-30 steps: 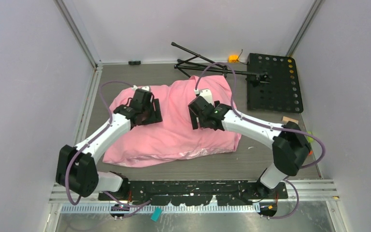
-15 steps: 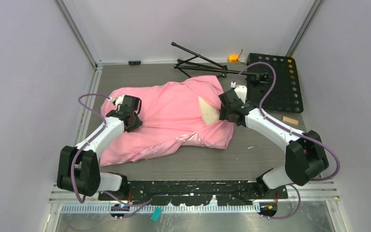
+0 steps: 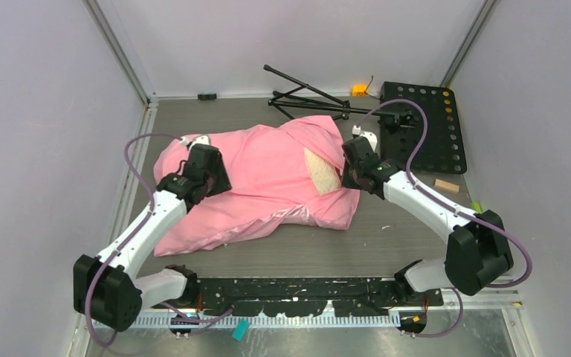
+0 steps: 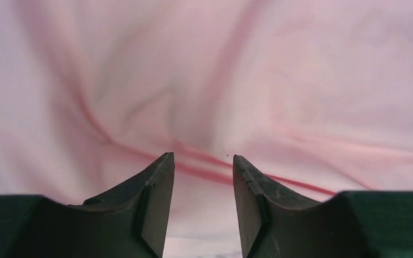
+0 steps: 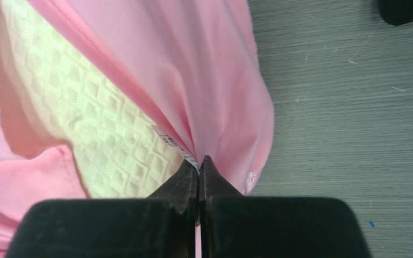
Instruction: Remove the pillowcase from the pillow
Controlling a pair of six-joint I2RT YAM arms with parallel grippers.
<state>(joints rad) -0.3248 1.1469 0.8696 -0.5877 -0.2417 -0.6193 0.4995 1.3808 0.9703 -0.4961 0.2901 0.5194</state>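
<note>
Pillowcase (image 3: 260,175) pinched by outstretched right gripper (image 5: 198,162); left gripper (image 4: 203,159) parted

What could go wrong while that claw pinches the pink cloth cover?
The right gripper pinches only a thin fold of the limp pink fabric pillowcase by its opening; it may slip free. The left gripper stands open above the pillowcase, so the plump cream quilted pillow might drag along.

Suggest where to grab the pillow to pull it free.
Probably the exposed quilted patch of the pillow, approached from the robot's right: only there does the pillowcase gape, its hem pinched in the right gripper.
</note>
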